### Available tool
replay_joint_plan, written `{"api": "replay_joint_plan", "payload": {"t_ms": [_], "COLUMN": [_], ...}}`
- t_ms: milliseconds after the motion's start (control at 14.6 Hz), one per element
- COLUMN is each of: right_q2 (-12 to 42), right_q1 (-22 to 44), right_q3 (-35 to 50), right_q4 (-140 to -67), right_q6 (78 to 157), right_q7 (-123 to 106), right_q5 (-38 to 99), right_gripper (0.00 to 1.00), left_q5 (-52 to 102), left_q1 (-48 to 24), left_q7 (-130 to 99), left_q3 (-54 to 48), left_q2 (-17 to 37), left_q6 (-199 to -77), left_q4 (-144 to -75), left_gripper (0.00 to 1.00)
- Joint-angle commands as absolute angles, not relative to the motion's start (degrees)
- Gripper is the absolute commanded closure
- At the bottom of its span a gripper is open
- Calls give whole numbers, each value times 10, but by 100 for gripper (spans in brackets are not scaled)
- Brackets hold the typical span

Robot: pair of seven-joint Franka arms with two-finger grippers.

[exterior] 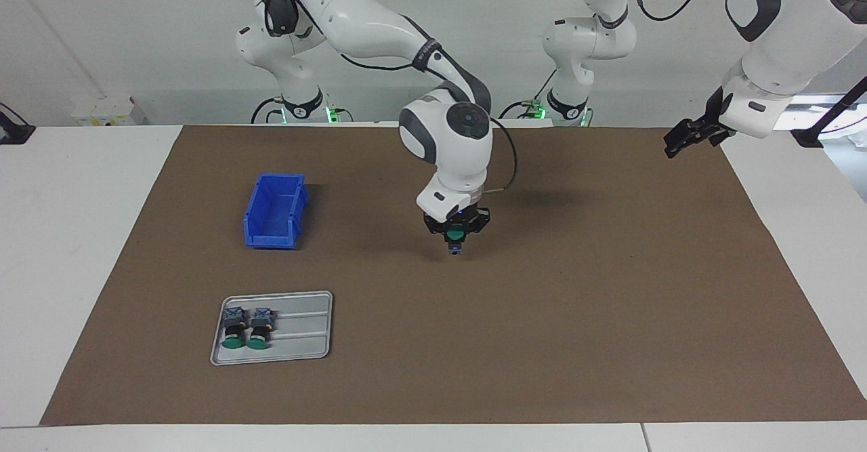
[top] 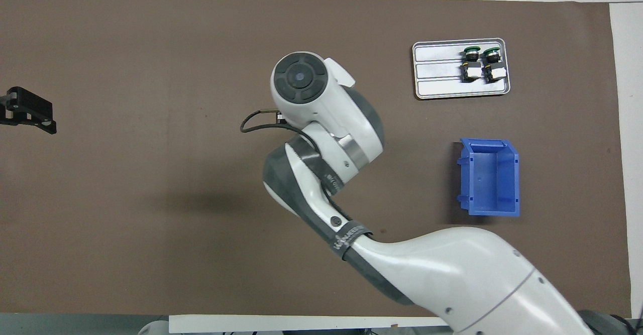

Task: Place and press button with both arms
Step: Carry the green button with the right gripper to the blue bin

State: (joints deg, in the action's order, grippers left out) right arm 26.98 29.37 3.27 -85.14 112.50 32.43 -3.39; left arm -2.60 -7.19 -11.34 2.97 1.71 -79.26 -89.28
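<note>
The button (exterior: 454, 234) is clamped between the right gripper's (exterior: 454, 245) closed fingers, above the middle of the brown mat (exterior: 542, 316) on the tabletop. The left gripper (exterior: 685, 138) waits with fingers spread wide at the mat's edge.

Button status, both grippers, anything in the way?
Right gripper shut on button, over the mat's middle. Left gripper open, waiting at its end. Two buttons in tray. Nothing in the way.
</note>
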Motion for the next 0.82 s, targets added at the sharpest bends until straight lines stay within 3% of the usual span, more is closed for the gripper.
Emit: {"api": "replay_joint_plan", "payload": {"t_ms": [0,342,547,752], "right_q2": [119,-4,-22,-38], "right_q1": [188,29,-31,-47], "right_q3": [43,42,41,40], "right_q4": [-1027,-1154,-1198,-1237], "right_q6": [1149,1143,1146,1153], "right_q7": [189,-46,-115,-118], "right_q5": [-26,23,41,41], "right_gripper": [100,100,100,100], "left_q5": [-22,-19,-9,-9], "left_q1": [-71,-69,-69,-70], "left_q7": [-127,-135,-131,-127], "left_q3": [33,32,32,32], "left_q2": [4,4,3,3], "left_q6": [-790,-792,-789,-787], "left_q4": [-906,-905,-906,-906], "left_gripper": [0,0,0,0]}}
